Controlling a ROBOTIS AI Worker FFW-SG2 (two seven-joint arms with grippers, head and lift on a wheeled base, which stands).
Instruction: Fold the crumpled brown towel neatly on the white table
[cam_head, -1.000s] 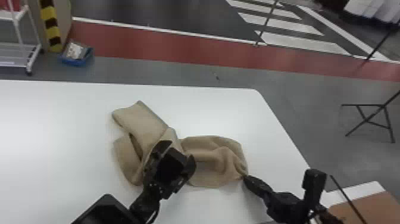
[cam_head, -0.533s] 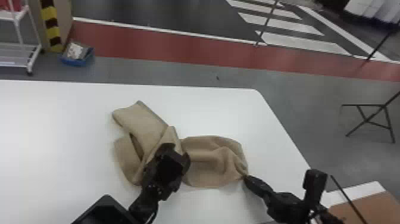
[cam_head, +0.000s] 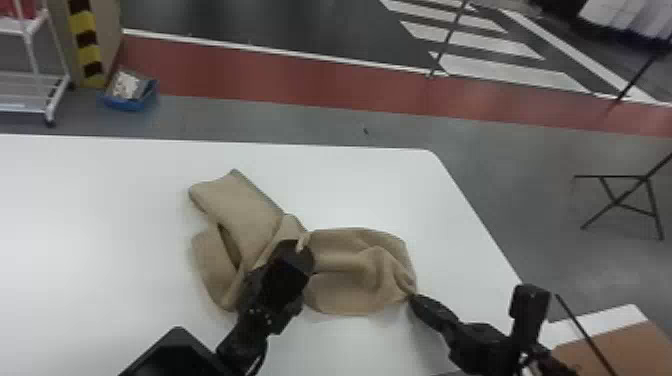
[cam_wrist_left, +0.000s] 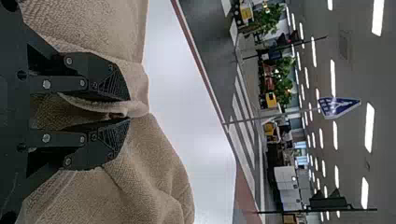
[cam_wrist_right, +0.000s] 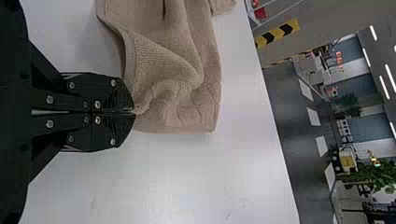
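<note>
On the white table (cam_head: 100, 225), the crumpled brown towel (cam_head: 245, 205) lay with a flap and a loop at left. Over its middle, the left gripper (cam_head: 300, 246) pinched a raised fold; at its right end, the right gripper (cam_head: 414, 298) nipped the near corner.

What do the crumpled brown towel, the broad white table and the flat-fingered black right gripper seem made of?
Brown towel: soft, matte terry, probably cotton, going by its fine looped nap.
White table: smooth, low sheen, perhaps laminate; soft pale reflections show.
Right gripper: dull black metal or hard plastic, unclear which; ridged tips, bright screw heads.
</note>
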